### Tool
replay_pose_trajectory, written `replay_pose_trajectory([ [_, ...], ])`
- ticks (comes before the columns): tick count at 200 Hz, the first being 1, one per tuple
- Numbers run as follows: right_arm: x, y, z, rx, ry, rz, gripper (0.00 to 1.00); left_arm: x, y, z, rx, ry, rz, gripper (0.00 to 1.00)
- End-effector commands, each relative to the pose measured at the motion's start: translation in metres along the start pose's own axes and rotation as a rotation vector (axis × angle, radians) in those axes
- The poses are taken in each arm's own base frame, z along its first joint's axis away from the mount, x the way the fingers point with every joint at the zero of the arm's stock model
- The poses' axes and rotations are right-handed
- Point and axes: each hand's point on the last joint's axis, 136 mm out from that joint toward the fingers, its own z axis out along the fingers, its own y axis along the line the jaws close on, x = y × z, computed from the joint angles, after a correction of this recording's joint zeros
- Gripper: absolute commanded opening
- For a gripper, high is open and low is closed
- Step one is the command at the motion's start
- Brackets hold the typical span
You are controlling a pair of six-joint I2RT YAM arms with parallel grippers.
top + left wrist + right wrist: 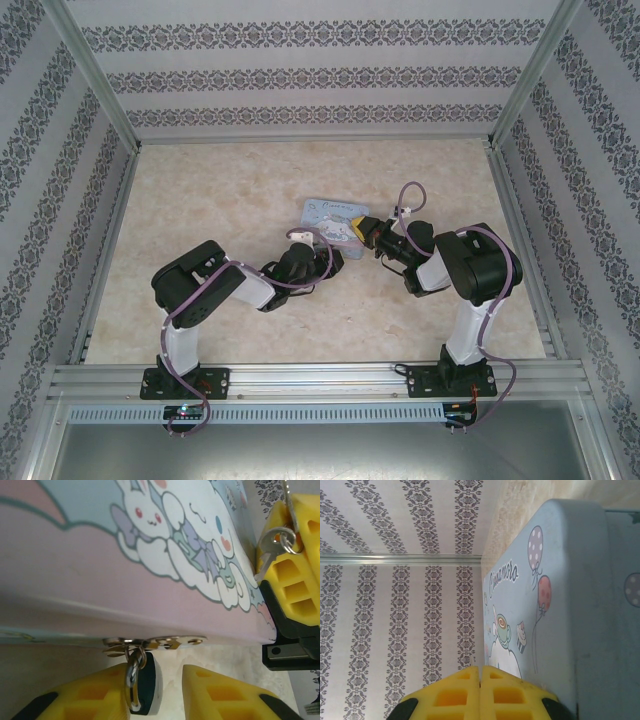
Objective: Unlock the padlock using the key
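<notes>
Between the yellow fingers (pixel 75 700) of the left claw (pixel 155 672), at the bottom centre of its wrist view, hangs the padlock (pixel 146 685), a small dark-bluish body on a metal loop. The fingers stand apart. The padlock lies close against the left-hand one, and a gap shows before the right-hand one. Just above, the loop passes through the metal hasp (pixel 170 642) on the edge of the tin box (pixel 75 555), whose pink and blue cartoon lid spreads across the upper left of the frame.

At the right edge of that frame the key (pixel 269 550), with a ring (pixel 288 539) at its head, sits pinched at the seam of the other yellow fingers. The right claw (pixel 480 672) has them pressed together at the bottom centre of its own view, beside the tin's balloon-printed lid.

From overhead, both claws meet at the tin near the middle of the marbled table (pixel 200 190).
</notes>
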Motion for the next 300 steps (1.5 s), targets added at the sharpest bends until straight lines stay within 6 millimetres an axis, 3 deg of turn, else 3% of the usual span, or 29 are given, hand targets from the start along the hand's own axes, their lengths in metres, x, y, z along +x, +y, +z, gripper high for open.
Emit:
replay_pose_trajectory([
  [1, 0.009, -0.053, -0.008, 0.156, 0.018, 0.088, 0.0, -0.005, 0.001, 0.004, 0.003, -0.022, -0.018, 0.32],
  [64, 0.009, -0.055, -0.008, 0.159, 0.017, 0.091, 0.0, -0.003, 0.009, 0.005, -0.023, -0.026, -0.034, 0.24],
  [124, 0.007, -0.048, -0.006, 0.139, 0.02, 0.086, 0.0, -0.004, 0.012, 0.006, -0.034, -0.021, -0.054, 0.0],
  [166, -0.002, -0.011, -0.003, 0.067, 0.026, 0.04, 0.0, -0.008, 0.021, 0.002, -0.078, -0.003, -0.116, 0.0],
  [216, 0.003, 0.026, -0.011, 0.005, 0.036, -0.013, 0.0, -0.015, 0.037, -0.007, -0.126, -0.007, -0.206, 0.0],
  [291, 0.038, 0.041, -0.038, 0.002, 0.053, -0.06, 0.0, -0.038, 0.049, -0.026, -0.16, -0.012, -0.24, 0.0],
  [300, 0.048, 0.028, -0.043, 0.038, 0.057, -0.046, 0.0, -0.042, 0.045, -0.028, -0.146, -0.007, -0.242, 0.0],
])
